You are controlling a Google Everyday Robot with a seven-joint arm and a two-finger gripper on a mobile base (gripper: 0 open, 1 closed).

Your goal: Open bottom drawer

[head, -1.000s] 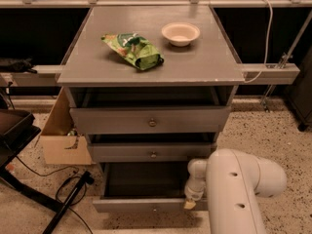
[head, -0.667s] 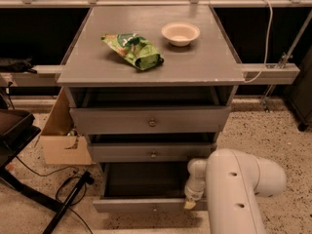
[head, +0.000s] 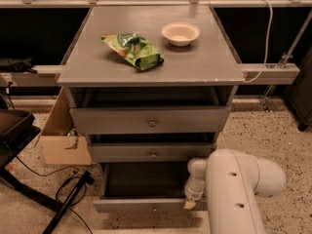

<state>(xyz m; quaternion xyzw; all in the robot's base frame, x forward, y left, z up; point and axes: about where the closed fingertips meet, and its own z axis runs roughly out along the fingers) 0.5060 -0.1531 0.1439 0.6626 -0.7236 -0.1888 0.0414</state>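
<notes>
The bottom drawer (head: 141,205) is the lowest of three grey drawers in the cabinet. It stands pulled out towards me, with its slim front panel low in the view and its dark inside (head: 146,179) exposed. My gripper (head: 190,202) hangs from the white arm (head: 234,189) at the right end of that drawer's front panel, its yellowish tip right at the panel's top edge. The arm hides the drawer's right corner. The mid-sized drawer (head: 152,153) and the tall top drawer (head: 152,121) sit above it, each slightly ajar.
A green snack bag (head: 134,49) and a white bowl (head: 180,33) lie on the cabinet top. A cardboard box (head: 61,130) stands left of the cabinet. A black chair base (head: 19,130) and cables (head: 68,189) lie on the floor at left.
</notes>
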